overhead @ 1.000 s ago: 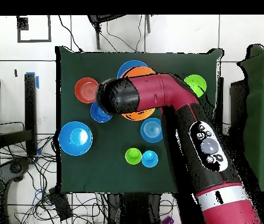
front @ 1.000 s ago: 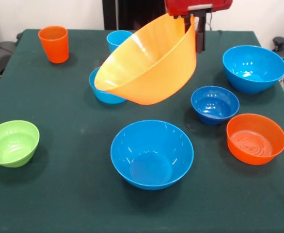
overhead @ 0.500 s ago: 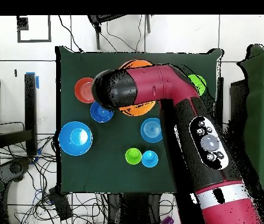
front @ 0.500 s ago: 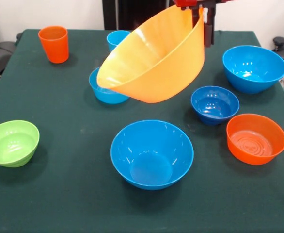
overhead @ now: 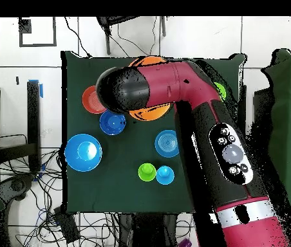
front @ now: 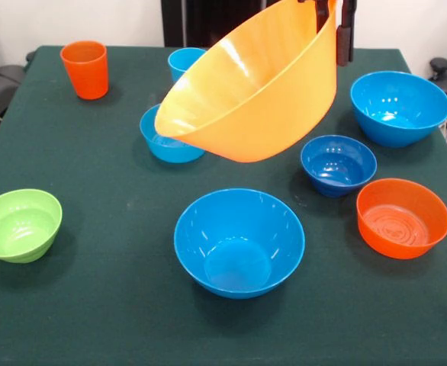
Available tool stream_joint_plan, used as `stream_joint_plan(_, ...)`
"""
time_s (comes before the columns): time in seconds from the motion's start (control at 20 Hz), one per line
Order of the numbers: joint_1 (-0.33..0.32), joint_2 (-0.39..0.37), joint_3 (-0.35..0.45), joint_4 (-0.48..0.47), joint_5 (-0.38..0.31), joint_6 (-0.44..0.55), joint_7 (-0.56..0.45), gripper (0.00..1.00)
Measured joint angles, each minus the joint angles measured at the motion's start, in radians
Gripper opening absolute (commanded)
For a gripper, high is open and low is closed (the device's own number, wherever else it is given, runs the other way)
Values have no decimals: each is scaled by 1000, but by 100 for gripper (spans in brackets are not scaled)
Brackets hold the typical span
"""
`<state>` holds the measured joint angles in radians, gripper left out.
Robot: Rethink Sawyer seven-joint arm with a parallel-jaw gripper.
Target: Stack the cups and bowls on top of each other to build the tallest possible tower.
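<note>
1. The table [front: 94, 305], covered in dark green cloth, is seen with open room along its near edge.
2. The yellow-orange bowl [front: 254, 91], smooth glossy plastic, is held clear of the table, tilted with its mouth turned up and leftward in the front view, above the large blue bowl [front: 239, 242].
3. The gripper [front: 335, 27] is clamped on the raised bowl's upper rim.
4. A second large blue bowl [front: 399, 107] stands upright at the right edge.
5. The orange cup [front: 85, 69] stands upright far left.
</note>
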<state>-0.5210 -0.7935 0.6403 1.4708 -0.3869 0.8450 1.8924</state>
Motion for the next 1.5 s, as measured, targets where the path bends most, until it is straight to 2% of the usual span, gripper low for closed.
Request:
stream_joint_plan(0.7, -6, 112, 6, -32, -94, -78, 0, 0)
stream_joint_plan(1.1, -47, 214, 34, -32, -164, -174, 0, 0)
stream_joint_plan(1.5, -66, 260, 49, -33, -220, -215, 0, 0)
